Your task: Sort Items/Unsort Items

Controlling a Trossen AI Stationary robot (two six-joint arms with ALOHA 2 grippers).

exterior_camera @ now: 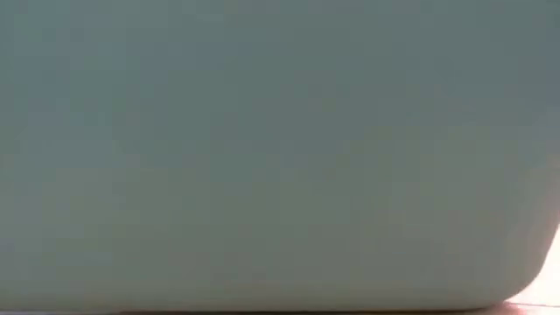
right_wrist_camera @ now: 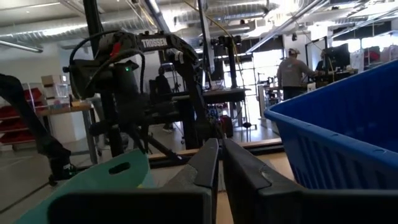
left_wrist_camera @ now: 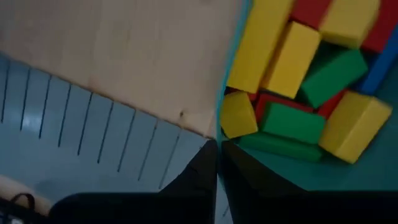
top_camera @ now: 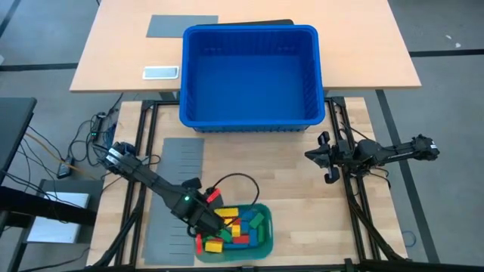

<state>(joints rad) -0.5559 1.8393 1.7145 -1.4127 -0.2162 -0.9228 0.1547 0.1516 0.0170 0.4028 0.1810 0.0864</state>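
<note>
My left end effector [left_wrist_camera: 217, 180] sits nearly closed astride the teal tray's wall [left_wrist_camera: 219, 134], gripping it, I judge. The blocks [left_wrist_camera: 298, 81] lie heaped inside. I should lift slowly to avoid spilling. My right end effector [top_camera: 330, 157], closed and empty, waits beside the blue bin [top_camera: 249, 121].

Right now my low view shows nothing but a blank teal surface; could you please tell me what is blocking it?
Observer: It looks like the wall of the teal tray, which sits close to your camera and holds a heap of coloured blocks.
Operator: Thank you. Where is the left pincer?
Observer: The left pincer is at the tray's left rim, right beside the blocks.
Operator: And the right one?
Observer: The right pincer hangs shut over the table's right side, near the big blue bin and well away from the tray.
</note>
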